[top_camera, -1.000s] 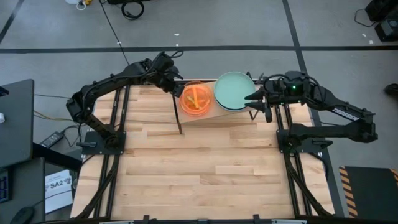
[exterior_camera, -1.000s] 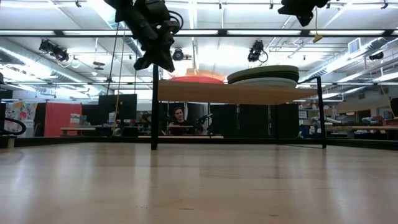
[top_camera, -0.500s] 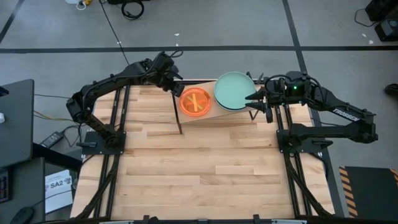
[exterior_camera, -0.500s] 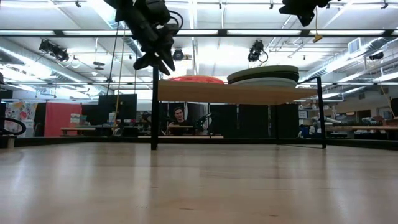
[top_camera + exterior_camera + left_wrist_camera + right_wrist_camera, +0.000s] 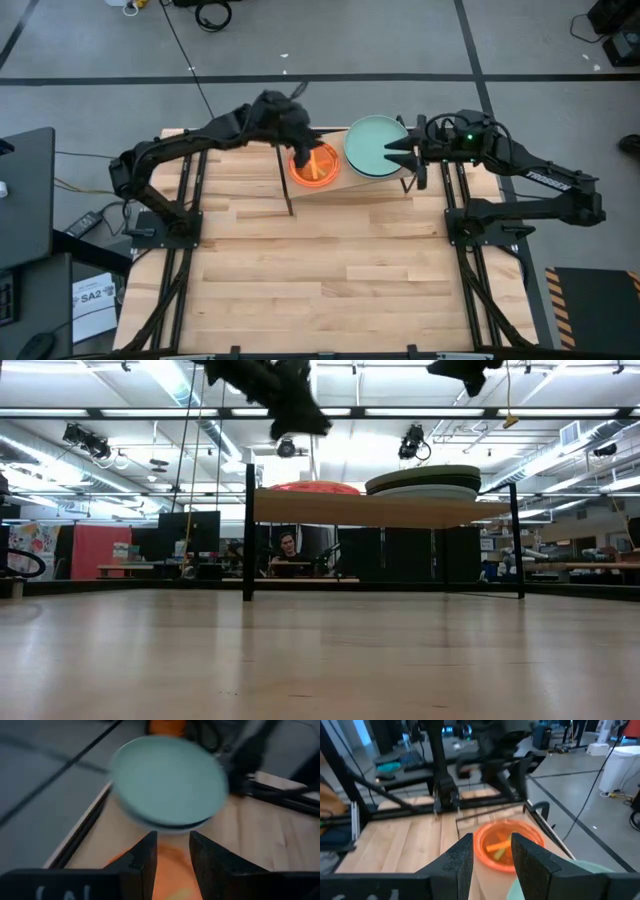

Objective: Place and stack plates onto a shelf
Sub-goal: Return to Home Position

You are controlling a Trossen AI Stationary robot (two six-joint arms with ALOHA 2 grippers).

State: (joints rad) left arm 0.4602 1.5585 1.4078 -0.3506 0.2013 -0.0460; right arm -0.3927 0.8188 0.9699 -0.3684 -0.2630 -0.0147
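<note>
Currently the left arm reaches from its base at the table's left side across to the light-brown slanted wooden shelf [image 5: 345,184] at the far edge of the slatted wooden tabletop [image 5: 320,270]. The left gripper [image 5: 303,148] hangs over the small, round, translucent orange plate [image 5: 318,165]. The low view shows it raised clear of the board. Its fingers [image 5: 142,862] stand slightly apart and hold nothing.

The orange plate tops the small stack on the shelf's left half. The large, round, opaque mint-green plate [image 5: 372,146] tops the larger stack on the right half, just beside it.

The right arm is bent inward from the right. The right gripper [image 5: 401,155] points at the mint-green plate's right rim and sits above it. Its fingers [image 5: 461,862] are parted by a narrow gap and grip nothing.
</note>
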